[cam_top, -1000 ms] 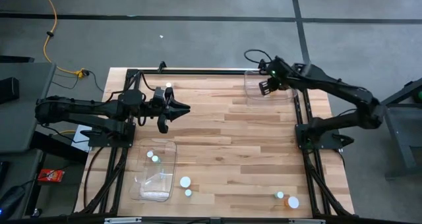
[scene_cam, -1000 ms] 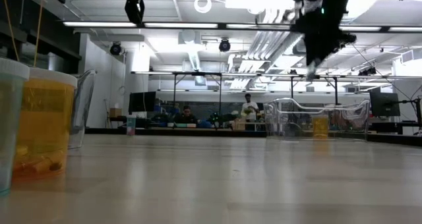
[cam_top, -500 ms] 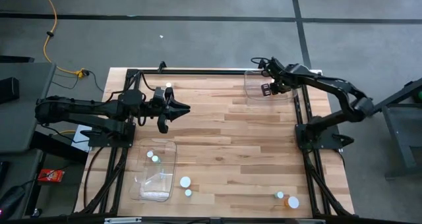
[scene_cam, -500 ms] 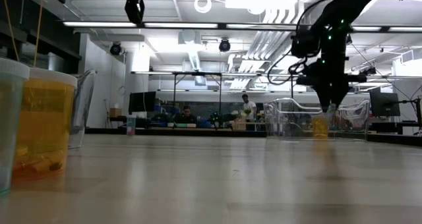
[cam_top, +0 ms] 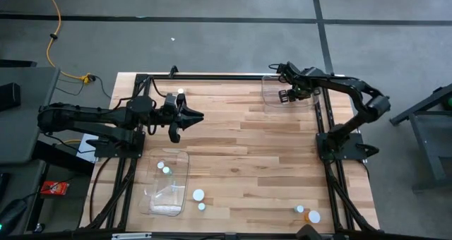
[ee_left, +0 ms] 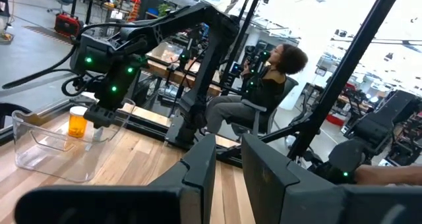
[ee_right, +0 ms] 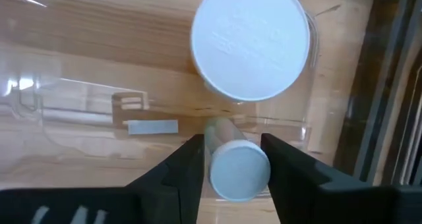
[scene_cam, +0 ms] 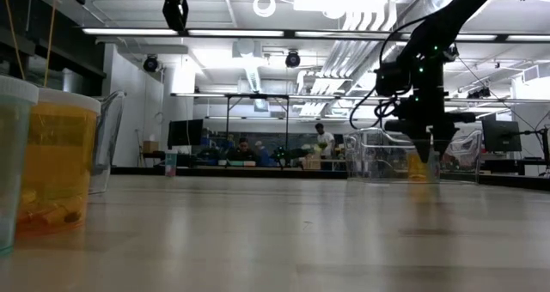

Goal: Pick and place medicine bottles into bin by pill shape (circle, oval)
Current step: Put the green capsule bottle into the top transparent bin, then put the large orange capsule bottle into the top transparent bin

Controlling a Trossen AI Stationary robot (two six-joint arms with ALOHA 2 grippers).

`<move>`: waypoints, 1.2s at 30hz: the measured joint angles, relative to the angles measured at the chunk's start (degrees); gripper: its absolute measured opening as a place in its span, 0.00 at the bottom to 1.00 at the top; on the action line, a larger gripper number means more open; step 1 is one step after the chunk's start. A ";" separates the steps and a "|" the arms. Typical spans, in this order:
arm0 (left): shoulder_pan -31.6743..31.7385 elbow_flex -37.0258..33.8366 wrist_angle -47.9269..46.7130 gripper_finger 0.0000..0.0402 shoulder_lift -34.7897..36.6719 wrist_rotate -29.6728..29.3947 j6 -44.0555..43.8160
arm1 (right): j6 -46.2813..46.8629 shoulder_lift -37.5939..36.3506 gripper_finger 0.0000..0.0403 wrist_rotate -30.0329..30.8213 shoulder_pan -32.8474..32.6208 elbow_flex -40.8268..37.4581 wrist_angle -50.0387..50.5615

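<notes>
1. Wooden worktop (cam_top: 247, 148), upper right: the right gripper (cam_top: 288, 95) has sunk lower into the clear bin (cam_top: 272, 102).
2. Its fingers have opened around a small bottle (ee_right: 236, 166) beside an orange bottle (ee_left: 78, 121).
3. Left gripper (cam_top: 185, 118) waits unmoved, nearly closed, empty.

two arms reach over the tabletop (cam_top: 240, 148) in the high view, one from the left edge of the frame and one from the upper right. there are two clear bins: one bin (cam_top: 167, 182) at lower left, one far bin (cam_top: 288, 93) at upper right. seven white caps show in that view: two inside the lower-left bin (cam_top: 163, 167), two just right of it (cam_top: 199, 198), two at lower right (cam_top: 307, 213), and one just above the left gripper. the right wrist view shows two bottles: a large white-capped one (ee_right: 250, 43) and a smaller one (ee_right: 236, 165).
</notes>
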State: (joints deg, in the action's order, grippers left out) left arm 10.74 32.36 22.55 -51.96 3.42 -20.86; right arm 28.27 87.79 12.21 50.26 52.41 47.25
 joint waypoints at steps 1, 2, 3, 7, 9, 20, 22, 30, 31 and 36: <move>-0.01 0.00 0.00 0.16 0.00 0.00 0.00 | -0.01 -0.01 0.37 0.03 0.02 0.00 -0.08; 0.00 0.00 0.00 0.16 0.00 0.00 0.00 | -0.07 -0.02 0.38 0.21 0.02 0.01 -0.32; 0.00 0.00 0.00 0.16 0.00 0.00 0.00 | -0.09 -0.02 0.39 0.31 0.01 -0.01 -0.48; 0.00 0.00 0.00 0.16 0.00 0.00 0.02 | -0.36 -0.04 0.43 0.51 0.01 0.01 -0.78; 0.00 0.00 0.00 0.16 0.00 0.00 0.02 | -2.09 -0.04 0.47 1.24 0.00 0.78 -0.18; 0.00 0.00 0.00 0.16 0.00 0.00 0.02 | -10.75 -14.83 0.51 -9.96 -3.58 8.37 -9.95; 0.00 0.00 0.00 0.16 0.00 0.00 0.04 | -10.24 -19.97 0.51 -14.64 -7.13 6.02 -17.40; 0.01 0.00 0.00 0.16 0.00 -2.97 0.05 | -1.56 -35.88 0.51 -16.92 -29.13 -13.10 -51.03; 0.12 0.00 0.00 0.16 0.00 -3.09 0.05 | -1.60 -36.93 0.51 -16.92 -31.68 -15.17 -54.62; 0.26 0.00 -0.04 0.16 -0.02 -3.19 1.13 | -8.94 -39.30 0.51 -16.80 -41.89 -20.68 -62.82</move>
State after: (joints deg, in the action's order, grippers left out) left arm 11.00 32.36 22.50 -51.99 0.23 -19.73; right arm 19.33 48.49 -4.59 8.38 31.74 -15.57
